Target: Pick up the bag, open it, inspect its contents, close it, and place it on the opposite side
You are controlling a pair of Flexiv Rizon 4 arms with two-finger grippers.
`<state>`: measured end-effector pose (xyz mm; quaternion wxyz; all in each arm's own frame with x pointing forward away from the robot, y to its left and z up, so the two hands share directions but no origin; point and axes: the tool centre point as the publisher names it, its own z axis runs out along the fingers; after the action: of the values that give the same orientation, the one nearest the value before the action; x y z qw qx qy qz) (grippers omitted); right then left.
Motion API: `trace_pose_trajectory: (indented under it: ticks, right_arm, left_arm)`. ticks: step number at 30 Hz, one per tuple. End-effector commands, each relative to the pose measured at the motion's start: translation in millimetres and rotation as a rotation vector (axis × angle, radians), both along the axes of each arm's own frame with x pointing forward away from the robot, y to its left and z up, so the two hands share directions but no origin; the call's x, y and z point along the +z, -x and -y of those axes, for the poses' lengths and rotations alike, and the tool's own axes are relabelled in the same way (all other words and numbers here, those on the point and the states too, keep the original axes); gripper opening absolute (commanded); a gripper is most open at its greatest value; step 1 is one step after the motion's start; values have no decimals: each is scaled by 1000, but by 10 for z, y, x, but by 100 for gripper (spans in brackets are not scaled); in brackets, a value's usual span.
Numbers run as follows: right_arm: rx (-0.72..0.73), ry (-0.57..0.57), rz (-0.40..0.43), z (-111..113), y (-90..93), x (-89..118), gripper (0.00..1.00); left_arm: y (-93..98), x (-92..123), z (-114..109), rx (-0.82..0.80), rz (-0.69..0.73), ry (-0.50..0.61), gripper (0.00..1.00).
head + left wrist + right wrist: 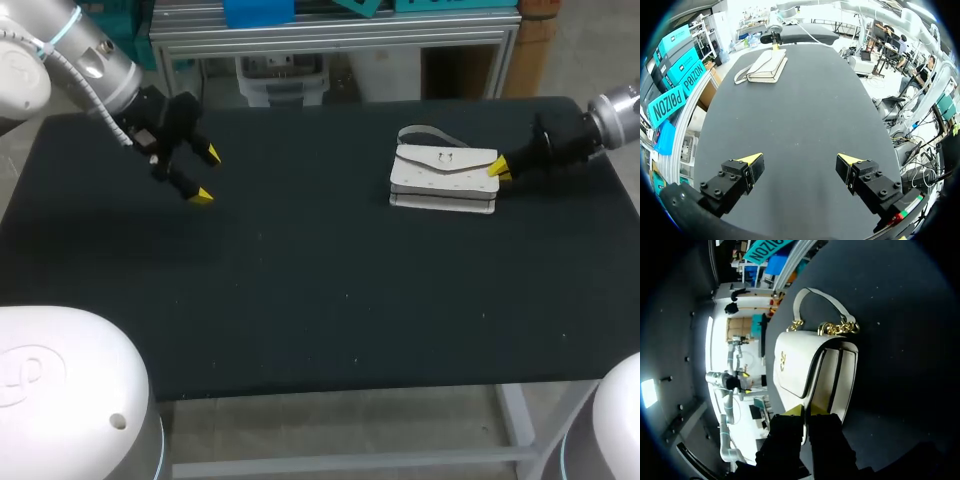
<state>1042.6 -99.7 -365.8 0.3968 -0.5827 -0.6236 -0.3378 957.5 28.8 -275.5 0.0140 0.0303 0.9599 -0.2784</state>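
The work surface is a black table. A white bag lies flat on it, towards the far right part.

The head view shows both arms together. The left gripper hangs above the table well apart from the bag, and the right gripper is at the bag's right end. The left wrist view confirms that the left gripper has its fingers spread wide with only bare table between them. The bag lies far ahead.

Only the right wrist view shows bag detail: a white strap joined by a gold chain, and a small gold clasp on the flap. Here the right gripper has its fingers close together, pinching the edge of the bag's body.

The flap lies shut, so the inside of the bag is hidden. Both yellow tips of the right gripper can be made out.
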Motion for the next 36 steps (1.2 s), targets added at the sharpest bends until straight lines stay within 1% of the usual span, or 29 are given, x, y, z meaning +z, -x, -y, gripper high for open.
trace_pose_trajectory:
  ticks: [1,6,7,10,15,18,23,26,30,34,36]
  right_arm:
    - [243,-6,-126,23,-56,-14,0]
    - [243,-6,-126,23,-56,-14,0]
    - [256,10,-128,-24,-60,-14,0]
    - [313,-11,-127,-228,-21,-54,0]
    - [398,-49,-139,-545,73,-138,0]
    - [429,-59,-137,-687,150,-129,0]
    - [467,-55,-121,-834,272,-49,0]
    - [496,-53,-119,-924,343,-19,0]
    - [526,-56,-118,-1046,434,-19,0]
    - [531,-58,-115,-1131,504,-39,0]
    - [532,-71,-112,-1176,537,-54,0]
  left_arm:
    - [-12,-1,-3,-3,-2,2,100]
    - [-12,-1,-3,-3,-2,2,100]
    - [-23,-28,11,-8,4,10,100]
    - [-18,-82,58,-11,6,8,100]
    - [-24,-94,87,-10,10,19,100]
    - [-46,-91,86,-4,17,28,100]
    - [-65,-98,90,4,31,33,100]
    - [-68,-140,109,2,38,32,100]
    - [-70,-202,134,2,45,31,100]
    - [-76,-254,134,2,53,70,100]
    - [-82,-288,152,8,56,59,100]
